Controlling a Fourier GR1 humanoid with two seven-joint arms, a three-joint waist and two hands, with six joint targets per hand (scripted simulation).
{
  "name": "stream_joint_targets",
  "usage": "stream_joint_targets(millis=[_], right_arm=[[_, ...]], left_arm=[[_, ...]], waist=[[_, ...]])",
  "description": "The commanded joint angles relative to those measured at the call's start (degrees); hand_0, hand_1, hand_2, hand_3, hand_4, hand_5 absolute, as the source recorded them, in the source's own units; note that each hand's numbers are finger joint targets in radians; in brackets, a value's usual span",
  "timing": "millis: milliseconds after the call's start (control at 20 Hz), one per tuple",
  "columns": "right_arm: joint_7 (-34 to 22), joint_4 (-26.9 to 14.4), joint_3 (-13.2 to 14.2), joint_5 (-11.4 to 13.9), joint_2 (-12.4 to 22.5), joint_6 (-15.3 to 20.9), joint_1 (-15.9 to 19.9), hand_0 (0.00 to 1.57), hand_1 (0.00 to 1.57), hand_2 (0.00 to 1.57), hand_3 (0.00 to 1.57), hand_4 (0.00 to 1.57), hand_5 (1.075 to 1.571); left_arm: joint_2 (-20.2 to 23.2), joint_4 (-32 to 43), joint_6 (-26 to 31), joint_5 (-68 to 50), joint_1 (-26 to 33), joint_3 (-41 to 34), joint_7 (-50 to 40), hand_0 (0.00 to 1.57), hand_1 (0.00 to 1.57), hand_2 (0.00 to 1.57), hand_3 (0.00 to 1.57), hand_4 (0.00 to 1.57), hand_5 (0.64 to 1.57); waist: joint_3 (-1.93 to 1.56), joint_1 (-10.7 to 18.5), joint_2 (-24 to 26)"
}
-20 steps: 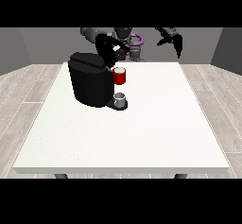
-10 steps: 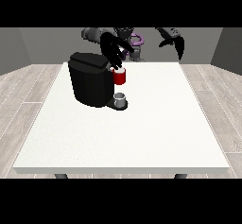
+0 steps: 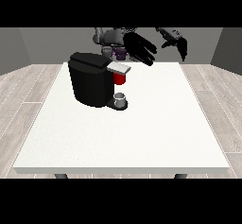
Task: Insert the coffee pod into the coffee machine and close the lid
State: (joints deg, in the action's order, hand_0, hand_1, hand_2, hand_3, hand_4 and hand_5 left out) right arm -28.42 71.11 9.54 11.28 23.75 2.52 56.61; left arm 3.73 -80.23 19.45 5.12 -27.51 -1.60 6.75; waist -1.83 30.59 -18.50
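The black coffee machine (image 3: 90, 79) stands on the white table (image 3: 142, 133), left of the middle. Its grey lid (image 3: 118, 68) lies flat over the brewing head. Under the lid is a red thing at the machine (image 3: 120, 79). A small grey thing (image 3: 121, 99) sits on the machine's base below it. The hand at the view's left (image 3: 139, 48) hovers up and to the right of the lid, clear of it, with fingers straight and spread. Further right, the hand at the view's right (image 3: 176, 40) is raised above the table's far edge, fingers relaxed and holding nothing.
The robot's grey and purple torso (image 3: 116, 41) stands behind the table's far edge. White table top stretches in front of and to the right of the machine. Wooden floor surrounds the table.
The hand at the view's left has moved from over the machine's lid towards the view's right, away from it. The grey lid now shows lying flat. The other hand has barely moved.
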Motion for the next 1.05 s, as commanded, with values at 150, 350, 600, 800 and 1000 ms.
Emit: stream_joint_targets(millis=[150,350,600,800,1000], right_arm=[[8.45,-0.39,-3.20,-1.02,-6.25,0.99,7.06,0.00,0.00,0.00,0.00,0.05,1.571],[15.09,-5.31,-2.93,-1.93,-7.36,-0.10,7.89,0.00,0.00,0.00,0.00,0.00,1.571],[19.81,-7.08,-4.21,-2.25,-10.73,0.02,7.31,0.00,0.00,0.00,0.00,0.00,1.571],[21.75,-3.80,-9.50,-1.53,-18.21,0.94,4.81,0.00,0.00,0.00,0.00,0.22,1.571],[27.11,-2.96,-12.96,-1.61,-23.01,0.71,-4.46,0.00,0.00,0.00,0.00,0.26,1.571]], left_arm=[[0.05,-0.49,0.83,0.22,-2.23,0.98,0.05,0.00,0.00,0.00,0.00,0.35,1.571],[-1.08,-3.78,-0.87,0.36,-4.67,1.42,-4.72,0.00,0.00,0.00,0.00,0.25,1.571],[-1.07,-4.44,-1.14,0.38,0.16,2.01,-4.48,0.00,0.00,0.00,0.00,0.27,1.571],[-1.70,-0.64,-3.87,1.61,4.35,0.71,-0.29,0.00,0.00,0.00,0.00,0.27,1.571],[0.63,-0.51,-3.40,-0.49,9.02,-2.86,-0.46,0.00,0.00,0.00,0.00,0.27,1.571]], waist=[[1.86,3.23,-2.89],[1.83,1.34,-2.75],[1.83,-0.44,0.25],[1.86,-5.79,3.87],[1.84,-10.55,8.61]])
